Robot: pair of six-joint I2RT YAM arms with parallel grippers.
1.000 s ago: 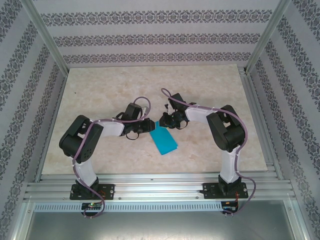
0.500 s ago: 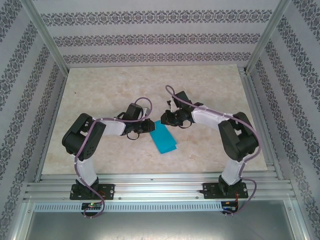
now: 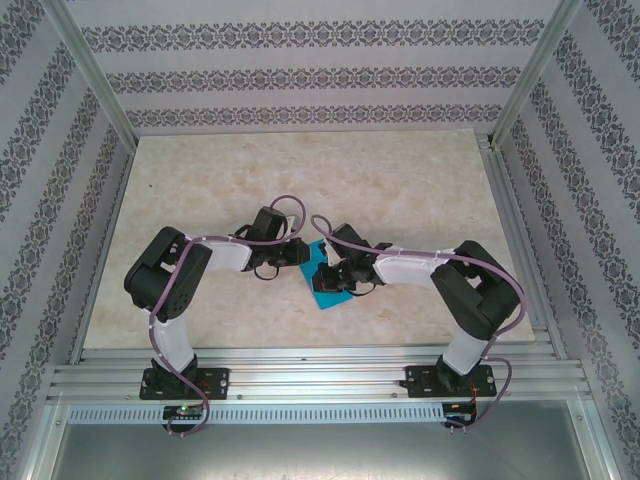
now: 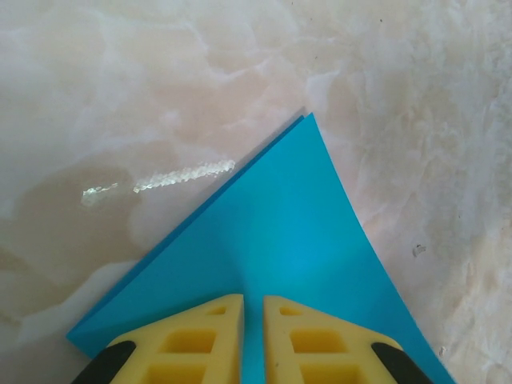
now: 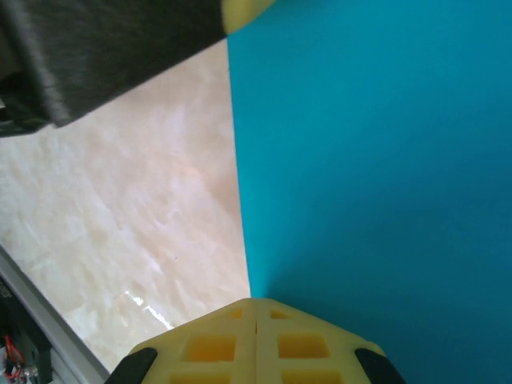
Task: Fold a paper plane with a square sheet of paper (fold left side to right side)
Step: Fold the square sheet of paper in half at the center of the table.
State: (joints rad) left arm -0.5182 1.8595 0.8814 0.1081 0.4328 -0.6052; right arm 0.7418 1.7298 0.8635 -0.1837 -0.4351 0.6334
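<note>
Newly moved toward front along sheet: right gripper, clenched, tip on square sheet of paper. Hold sheet flat on surface beneath nearly clenched left gripper; press firmly along crease.

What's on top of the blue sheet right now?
Left end effector and right end effector sit over the blue sheet; paper beneath their fingers is hidden.
</note>
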